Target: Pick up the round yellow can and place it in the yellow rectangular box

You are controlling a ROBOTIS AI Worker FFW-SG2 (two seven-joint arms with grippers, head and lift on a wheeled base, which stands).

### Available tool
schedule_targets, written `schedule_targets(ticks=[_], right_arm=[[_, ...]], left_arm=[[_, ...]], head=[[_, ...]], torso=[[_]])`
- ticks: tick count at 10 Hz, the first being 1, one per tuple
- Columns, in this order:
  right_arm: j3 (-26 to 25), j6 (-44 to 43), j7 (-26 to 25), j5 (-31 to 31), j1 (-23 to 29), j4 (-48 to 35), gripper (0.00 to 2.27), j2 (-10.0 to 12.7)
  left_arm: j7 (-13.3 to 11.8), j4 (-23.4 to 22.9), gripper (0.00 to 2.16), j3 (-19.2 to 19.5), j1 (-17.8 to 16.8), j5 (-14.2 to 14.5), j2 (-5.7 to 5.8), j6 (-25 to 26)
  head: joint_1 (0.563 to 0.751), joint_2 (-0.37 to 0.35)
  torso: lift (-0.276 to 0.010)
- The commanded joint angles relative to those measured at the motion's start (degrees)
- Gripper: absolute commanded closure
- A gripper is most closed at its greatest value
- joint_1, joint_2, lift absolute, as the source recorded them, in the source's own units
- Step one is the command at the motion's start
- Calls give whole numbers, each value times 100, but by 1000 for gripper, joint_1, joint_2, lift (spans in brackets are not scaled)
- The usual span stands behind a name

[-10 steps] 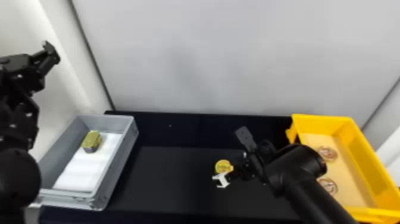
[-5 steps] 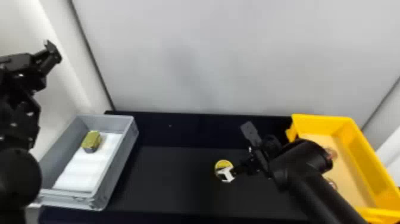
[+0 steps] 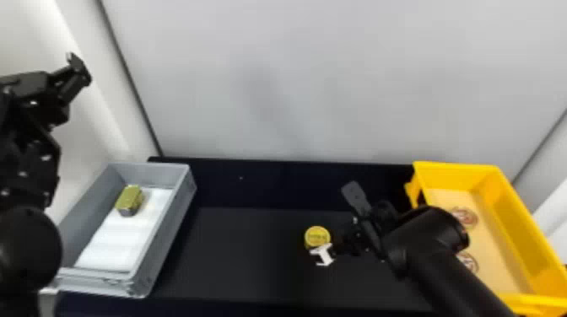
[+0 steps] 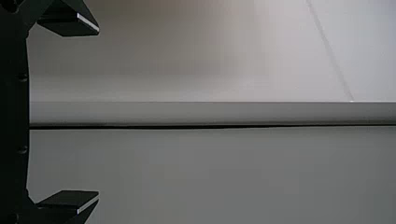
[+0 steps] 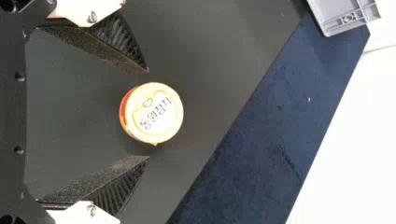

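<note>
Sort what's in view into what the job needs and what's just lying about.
For the job:
- round yellow can
- yellow rectangular box
- right gripper, jaws open at the can

Lying about:
- grey bin
- gold-topped block-shaped item inside it
- two round items in the yellow box

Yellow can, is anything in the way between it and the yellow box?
Only the right arm itself, stretching across between the can and the box, plus the box's own side wall. Nothing else visible stands between them.
</note>
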Motion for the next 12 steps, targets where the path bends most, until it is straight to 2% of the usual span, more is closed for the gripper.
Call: schedule_targets(ticks=[1, 4, 12], right_arm=[[-14, -339, -152, -74, 7, 230, 117, 112], [-58, -567, -433, -189, 60, 370, 119, 227], [-102, -743, -521, -22, -2, 625, 131, 165]], left_arm=[[-21, 16, 51, -8, 8, -1, 9, -57], [-56, 34, 51, -8, -1, -1, 9, -101], [-188, 113, 47, -95, -10, 8, -18, -295]], head=[[694, 54], [694, 54], [694, 54]], torso=[[-3], [-3], [-3]])
